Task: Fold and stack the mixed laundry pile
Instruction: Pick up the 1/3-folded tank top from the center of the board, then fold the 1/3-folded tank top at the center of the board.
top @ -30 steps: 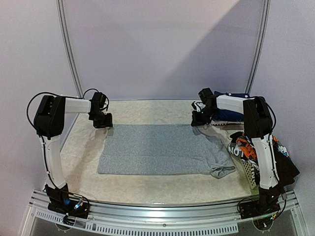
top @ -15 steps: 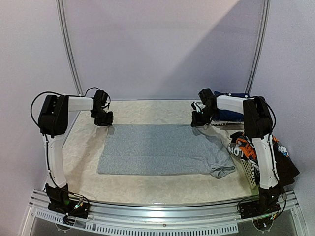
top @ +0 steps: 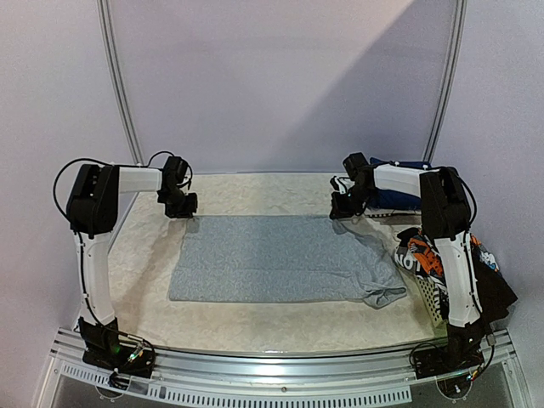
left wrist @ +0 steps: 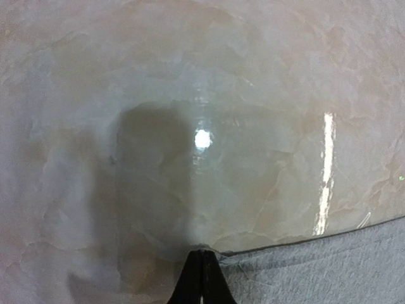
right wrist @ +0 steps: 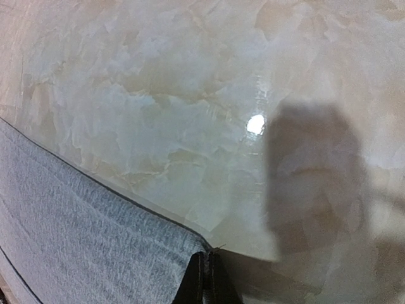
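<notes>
Just clamped the left gripper [left wrist: 202, 254] onto the far-left corner of the grey shirt [top: 280, 259], matching the pinch of the right gripper [right wrist: 206, 256] on its far-right corner: probably ready to fold.

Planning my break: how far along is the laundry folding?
Done: the grey shirt lies spread out, and a navy piece sits at the far right. In hand: the left fingers and right fingers pinch the shirt's far corners. Left: folding it, plus the printed garments in the basket.
</notes>
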You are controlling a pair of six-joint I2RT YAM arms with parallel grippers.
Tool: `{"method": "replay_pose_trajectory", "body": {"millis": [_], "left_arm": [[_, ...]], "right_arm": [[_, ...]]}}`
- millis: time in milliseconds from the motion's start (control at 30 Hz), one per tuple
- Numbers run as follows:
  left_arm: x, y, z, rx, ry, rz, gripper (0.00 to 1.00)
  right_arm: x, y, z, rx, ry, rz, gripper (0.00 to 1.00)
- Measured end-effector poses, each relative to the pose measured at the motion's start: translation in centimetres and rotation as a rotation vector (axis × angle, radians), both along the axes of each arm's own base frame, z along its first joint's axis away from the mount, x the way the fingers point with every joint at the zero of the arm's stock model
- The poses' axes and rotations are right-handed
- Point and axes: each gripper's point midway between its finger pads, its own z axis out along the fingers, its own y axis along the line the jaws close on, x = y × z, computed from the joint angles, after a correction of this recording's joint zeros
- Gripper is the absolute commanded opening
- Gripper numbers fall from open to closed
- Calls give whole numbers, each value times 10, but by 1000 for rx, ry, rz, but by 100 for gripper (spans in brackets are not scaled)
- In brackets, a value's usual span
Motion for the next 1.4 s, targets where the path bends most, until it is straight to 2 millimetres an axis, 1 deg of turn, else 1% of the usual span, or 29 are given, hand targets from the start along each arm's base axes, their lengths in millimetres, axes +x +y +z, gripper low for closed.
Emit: {"method": "replay_pose_trajectory", "body": {"millis": [133,233,333,500,600,700,833,933,1233,1300,1400], "left_arm": [[-2,-6,2,-13,-2,-13,0],[-9,-12,8,-27,-5,-31,0],[-16,-18,22,-36,-25,-48,0],[-23,-22,55,-54,-96,-61,0],[-30,-21,65,-58,-120,-62,0],[-39,-19,66,-55,-124,-61,0],[-52,-15,60,-47,-110,-56,0],[-61,-12,60,-42,-110,-46,0],[-75,-3,78,-34,-171,-21,0],[-79,-2,78,-32,-177,-16,0],[-86,1,78,-32,-180,-8,0]], "right_arm": [[-1,0,0,-1,-1,2,0],[-5,-2,1,-4,3,5,0],[-14,-5,8,-7,8,6,0],[-24,-9,27,2,-13,7,0],[-27,-10,38,10,-32,7,0],[-32,-12,42,13,-39,7,1],[-38,-13,43,12,-36,8,2],[-43,-11,43,10,-37,16,2],[-55,-8,47,-9,-69,31,3],[-59,-9,50,-15,-78,31,3],[-63,-10,59,-25,-119,34,5]]}}
